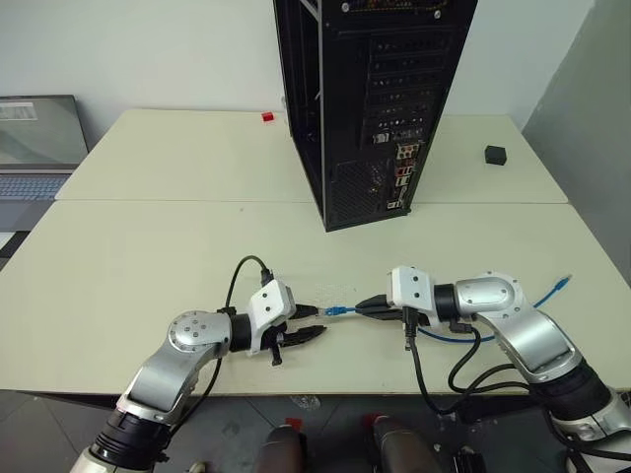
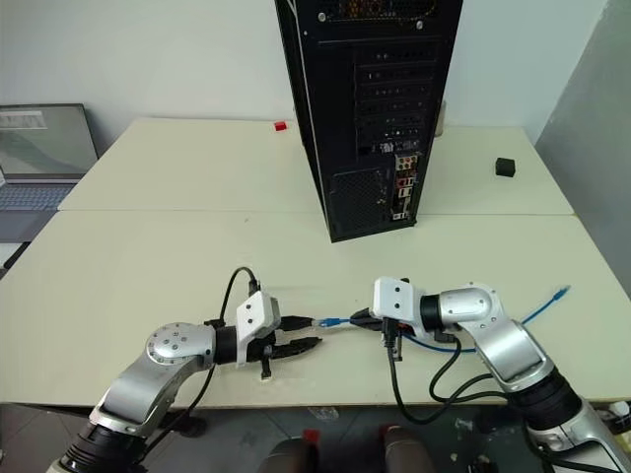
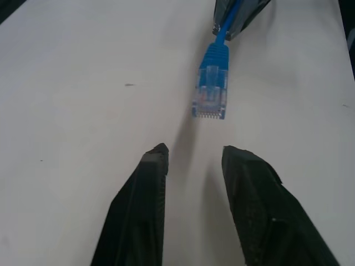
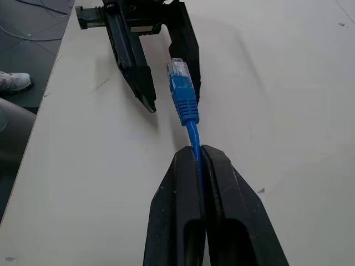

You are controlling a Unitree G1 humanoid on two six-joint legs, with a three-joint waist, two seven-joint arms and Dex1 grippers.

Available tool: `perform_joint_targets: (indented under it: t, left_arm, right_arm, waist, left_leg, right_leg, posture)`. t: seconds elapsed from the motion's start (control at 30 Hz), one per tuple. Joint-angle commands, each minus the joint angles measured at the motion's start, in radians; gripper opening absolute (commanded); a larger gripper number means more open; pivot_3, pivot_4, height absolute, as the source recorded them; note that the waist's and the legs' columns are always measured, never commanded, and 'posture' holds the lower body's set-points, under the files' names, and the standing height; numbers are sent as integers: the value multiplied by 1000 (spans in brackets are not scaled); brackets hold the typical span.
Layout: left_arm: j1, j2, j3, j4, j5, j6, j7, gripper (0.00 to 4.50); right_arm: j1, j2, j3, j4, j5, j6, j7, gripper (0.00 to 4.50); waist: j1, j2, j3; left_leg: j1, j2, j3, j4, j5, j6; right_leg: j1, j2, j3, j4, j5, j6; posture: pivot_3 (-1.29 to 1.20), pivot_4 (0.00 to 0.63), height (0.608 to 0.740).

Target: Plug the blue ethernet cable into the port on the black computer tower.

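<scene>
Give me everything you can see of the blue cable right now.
The blue cable is a thin, bright-blue flexible cord. Its near end carries a clear plastic plug with a ribbed blue boot; metal contacts show at the plug's tip. The right gripper is shut on the cord just behind the boot, so the plug juts out toward the open left gripper, which faces it without touching. The rest of the cord loops behind the right arm across the table, ending in a second plug near the table's right edge.
</scene>
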Motion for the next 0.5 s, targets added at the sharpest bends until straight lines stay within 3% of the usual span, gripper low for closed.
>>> perform_joint_targets:
  t: [0.03,0.27,0.5]
  left_arm:
    - [-15,-18,40,-35,-50,3,5,2000]
    - [-4,-8,50,-105,-125,57,-31,2000]
    - [9,48,16,-101,-78,11,-92,2000]
  right_arm:
    - [-18,-10,-6,-15,-9,-33,10,0]
    - [-6,-16,6,8,-34,-74,22,0]
    - [-8,-20,13,22,-45,-98,30,0]
  waist:
    - [0,0,0]
    - [0,0,0]
    - [0,0,0]
  left_leg:
    - [0,0,0,0,0,0]
    - [0,0,0,0,0,0]
    - [0,0,0,0,0,0]
  right_leg:
    - [0,0,0,0,0,0]
    - [0,0,0,0,0,0]
    - [0,0,0,0,0,0]
  posture:
    - [0,150,740]
    - [0,150,740]
    - [0,150,740]
